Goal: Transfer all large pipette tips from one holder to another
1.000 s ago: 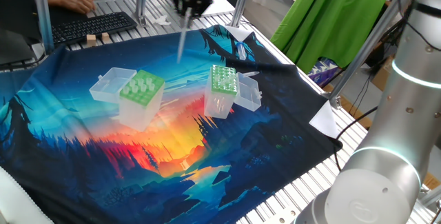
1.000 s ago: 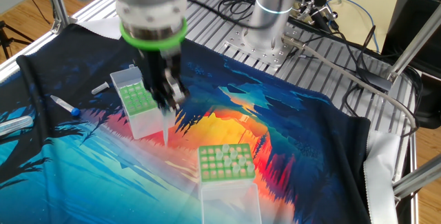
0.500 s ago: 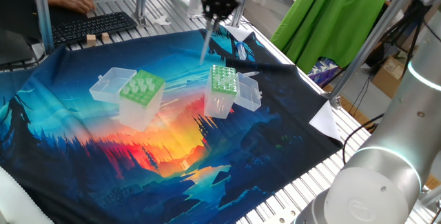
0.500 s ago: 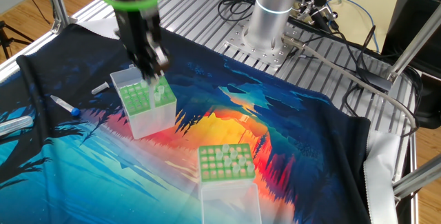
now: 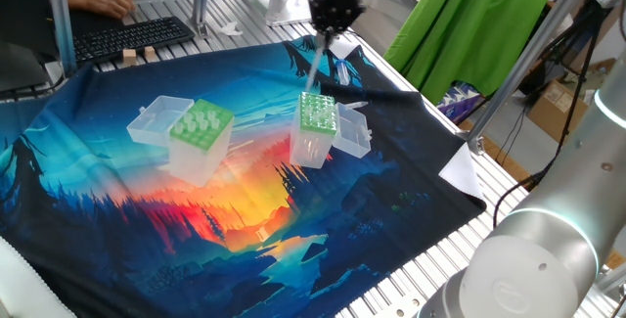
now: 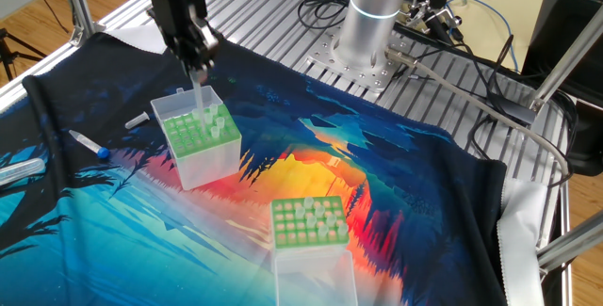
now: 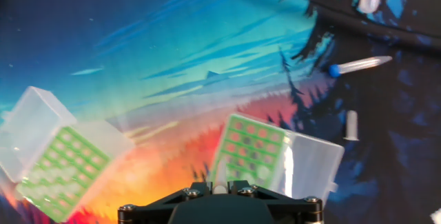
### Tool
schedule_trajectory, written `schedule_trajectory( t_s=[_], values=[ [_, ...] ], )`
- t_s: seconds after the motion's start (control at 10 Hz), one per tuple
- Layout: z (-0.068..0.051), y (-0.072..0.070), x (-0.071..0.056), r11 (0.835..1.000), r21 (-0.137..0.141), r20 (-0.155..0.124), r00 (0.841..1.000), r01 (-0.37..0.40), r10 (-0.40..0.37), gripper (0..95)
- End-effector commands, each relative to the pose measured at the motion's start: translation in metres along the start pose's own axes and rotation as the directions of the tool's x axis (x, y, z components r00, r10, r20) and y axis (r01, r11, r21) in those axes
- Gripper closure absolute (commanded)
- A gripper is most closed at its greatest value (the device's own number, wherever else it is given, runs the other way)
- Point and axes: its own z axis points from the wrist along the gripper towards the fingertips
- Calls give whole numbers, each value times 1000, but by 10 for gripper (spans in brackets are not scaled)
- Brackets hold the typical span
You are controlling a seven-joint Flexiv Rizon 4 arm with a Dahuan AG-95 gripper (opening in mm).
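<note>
One fixed view: black two-finger claw (image 5: 327,30) clamped on translucent whitish cone tip (image 5: 314,64); narrow green-topped clear box (image 5: 316,115) directly below.

The table (image 6: 283,24) has a slatted metal top, and a colourful printed cloth (image 5: 117,220) covers most of it. On the cloth stand the wide-holed box (image 5: 201,134) and, well apart, the narrower box (image 5: 315,127). Near the narrower box lies a blue-capped tube (image 7: 358,65).

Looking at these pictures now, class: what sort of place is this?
Probably a robotics lab bench: a silver robot arm bolted to a slatted metal table, clear plastic pipette-tip boxes with green hole plates, and a black computer keyboard.
</note>
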Motion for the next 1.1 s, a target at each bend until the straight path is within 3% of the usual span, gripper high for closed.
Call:
schedule_trajectory(
  t_s=[0.1,0.7,1.1],
  values=[
    [2,-8,8,1000,-3,4,1000,2,-2,950],
    [17,-8,16,1000,1,11,1000,19,-19,950],
    [27,-8,16,999,20,17,999,32,-32,950]
  ],
)
